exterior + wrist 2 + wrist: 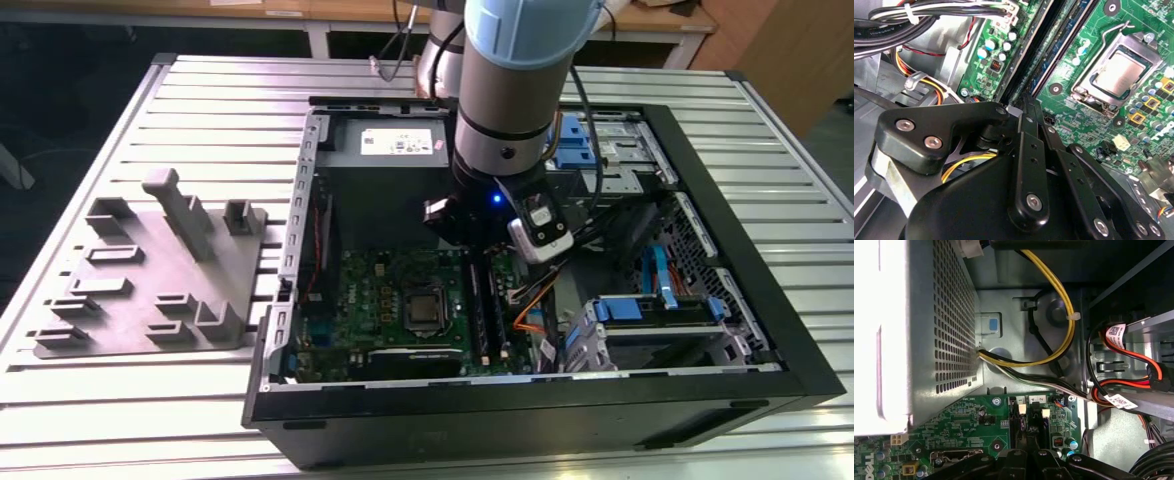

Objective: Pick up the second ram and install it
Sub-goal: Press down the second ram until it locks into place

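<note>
Inside the computer case (pixel 747 300), the gripper (pixel 1026 107) sits low over the memory slots (pixel 1054 50). Its fingers (pixel 1029 150) are pressed together with nothing visible between them; the green motherboard (pixel 1094 115) lies just beneath.

Print on the white cable labels (pixel 1117 332) is illegible.

The second ram (pixel 1054 50) (a long dark stick) lies lengthwise among the black slots on the green motherboard (pixel 1094 30).

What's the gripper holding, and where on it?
Cannot tell: the gripper sits over one end of the second ram, and the contact is hidden.
</note>
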You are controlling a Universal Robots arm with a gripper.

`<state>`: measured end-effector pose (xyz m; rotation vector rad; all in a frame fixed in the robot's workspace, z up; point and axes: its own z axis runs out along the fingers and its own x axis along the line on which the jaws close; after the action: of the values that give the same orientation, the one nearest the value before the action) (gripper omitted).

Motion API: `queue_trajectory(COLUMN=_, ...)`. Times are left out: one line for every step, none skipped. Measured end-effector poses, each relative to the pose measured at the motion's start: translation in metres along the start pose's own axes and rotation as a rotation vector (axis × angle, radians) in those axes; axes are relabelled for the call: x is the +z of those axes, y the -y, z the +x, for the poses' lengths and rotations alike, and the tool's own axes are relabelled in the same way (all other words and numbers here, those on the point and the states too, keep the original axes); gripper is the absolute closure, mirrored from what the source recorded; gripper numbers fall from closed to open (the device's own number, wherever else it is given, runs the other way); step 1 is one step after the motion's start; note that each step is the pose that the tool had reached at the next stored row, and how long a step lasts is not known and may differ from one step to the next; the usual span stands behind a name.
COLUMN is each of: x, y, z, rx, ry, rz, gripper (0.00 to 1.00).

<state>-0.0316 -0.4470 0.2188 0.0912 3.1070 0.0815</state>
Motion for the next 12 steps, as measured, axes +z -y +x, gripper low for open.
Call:
queue_trajectory(x=0.0, y=0.0, z=0.0, rx=0.0, ry=-0.0001, rz=0.0, gripper=0.89)
queue_trajectory(x=0.0, y=0.0, z=0.0, rx=0.0, ry=0.0, rz=0.0, gripper=0.89)
queue_trajectory(x=0.0001, y=0.0, z=0.0, rx=0.0, ry=0.0, rz=0.0, gripper=0.89)
queue_trajectory(x=0.0001, y=0.0, z=0.0, rx=0.0, ry=0.0, rz=0.0, gripper=0.89)
queue_trajectory(x=0.0001, y=0.0, z=0.0, rx=0.0, ry=0.0, rz=-0.0001, gripper=0.89)
queue_trajectory(x=0.0004, y=0.0, z=0.0, rx=0.0, ry=0.0, rz=-0.0002, gripper=0.89)
queue_trajectory(x=0.0008, y=0.0, z=0.0, rx=0.0, ry=0.0002, rz=-0.0003, gripper=0.89)
queue_trajectory(x=0.0008, y=0.0, z=0.0, rx=0.0, ry=0.0002, rz=-0.0002, gripper=0.89)
queue_trajectory(x=0.0008, y=0.0, z=0.0, rx=0.0, ry=0.0003, rz=-0.0001, gripper=0.89)
queue_trajectory(x=0.0008, y=0.0, z=0.0, rx=0.0, ry=0.0003, rz=0.0, gripper=0.89)
queue_trajectory(x=0.0008, y=0.0, z=0.0, rx=0.0, ry=0.0002, rz=0.0, gripper=0.89)
queue_trajectory(x=0.0008, y=0.0, z=0.0, rx=0.0, ry=0.0003, rz=0.0, gripper=0.89)
